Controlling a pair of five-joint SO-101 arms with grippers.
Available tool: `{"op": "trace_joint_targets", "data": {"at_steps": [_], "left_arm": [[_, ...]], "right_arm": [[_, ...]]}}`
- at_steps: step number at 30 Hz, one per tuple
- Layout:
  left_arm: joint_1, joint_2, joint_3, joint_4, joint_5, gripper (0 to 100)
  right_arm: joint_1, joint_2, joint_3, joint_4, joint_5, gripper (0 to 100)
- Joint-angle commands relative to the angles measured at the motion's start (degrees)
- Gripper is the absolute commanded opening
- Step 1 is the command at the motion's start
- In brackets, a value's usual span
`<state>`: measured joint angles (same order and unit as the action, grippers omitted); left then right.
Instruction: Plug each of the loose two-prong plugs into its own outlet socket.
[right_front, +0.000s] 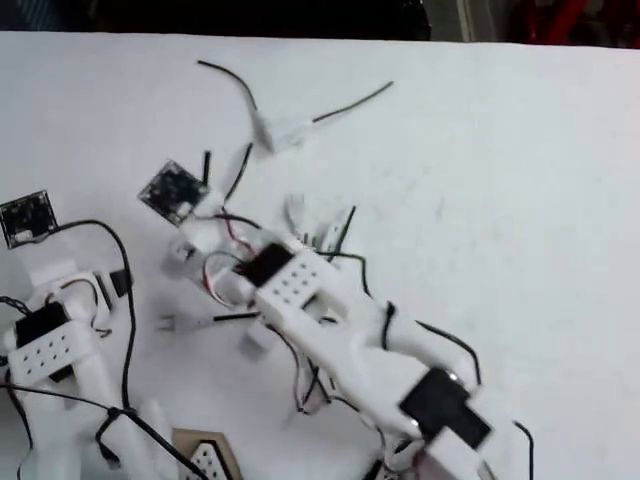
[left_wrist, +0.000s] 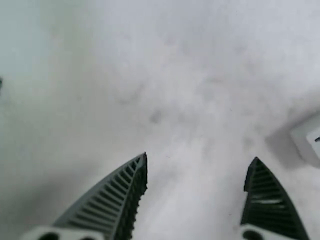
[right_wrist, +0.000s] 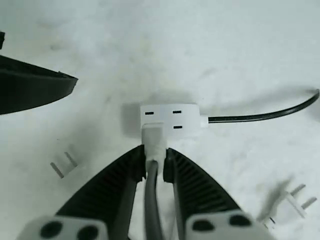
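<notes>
My right gripper is shut on a white plug with a black cord. The plug's front end meets the near face of a white outlet block, which has narrow slots on top. The block's own black cord trails off to one side. Two loose two-prong plugs lie on the table on either side of the fingers. My left gripper stands open over bare white table, with nothing between its fingers. In the high view the right arm stretches to the table's middle and the left arm stands at the left edge.
A white connector with black cords lies farther back on the table. A small white plug with a short black lead rests between the arms. A white object shows at the edge of the left wrist view. A dark shape sits beside the outlet block.
</notes>
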<state>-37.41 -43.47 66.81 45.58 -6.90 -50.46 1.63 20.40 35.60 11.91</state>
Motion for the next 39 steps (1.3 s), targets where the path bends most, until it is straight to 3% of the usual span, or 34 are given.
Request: {"op": "trace_joint_targets", "data": {"at_steps": [1,14,39], "left_arm": [[-3.2,-1.7,-0.2,-1.1,0.7,31],[-4.7,-1.7,-0.2,-1.3,0.8,31],[-4.4,-1.7,-0.2,-1.3,0.8,31]], "right_arm": [[-0.5,4.1,-8.3,2.2,3.3,1.7],[-1.1,19.6,-29.5,14.3,5.2,1.7],[-1.1,25.6,-35.3,21.4,5.0,1.7]]}}
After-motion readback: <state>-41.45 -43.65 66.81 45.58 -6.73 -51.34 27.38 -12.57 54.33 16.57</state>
